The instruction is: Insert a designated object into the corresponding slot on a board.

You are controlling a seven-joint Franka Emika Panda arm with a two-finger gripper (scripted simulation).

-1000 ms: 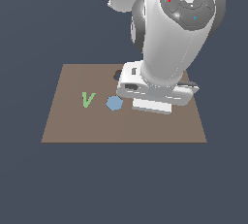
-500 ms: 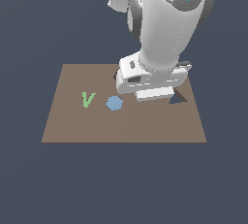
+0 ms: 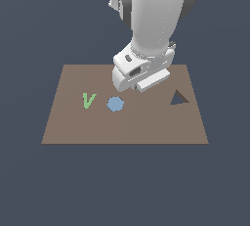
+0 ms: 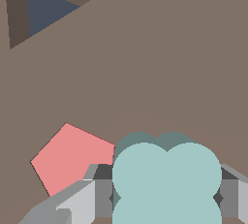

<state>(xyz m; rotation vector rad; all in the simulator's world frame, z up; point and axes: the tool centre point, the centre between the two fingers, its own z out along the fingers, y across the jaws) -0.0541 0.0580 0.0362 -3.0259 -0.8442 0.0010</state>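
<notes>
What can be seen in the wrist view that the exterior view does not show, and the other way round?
Only the wrist view shows the pale teal lobed flat piece between the gripper fingers, beside a red pentagon. Only the exterior view shows the green V shape, the blue hexagon and the white arm. Both show the brown board and the dark triangular cut-out.

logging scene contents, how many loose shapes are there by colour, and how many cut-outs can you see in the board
Green: 1, V piece
Blue: 1, hexagon
Red: 1, pentagon
Pale teal: 1, lobed piece between the gripper fingers
Cut-outs: 1, triangular cut-out in the board
Total: 5
</notes>
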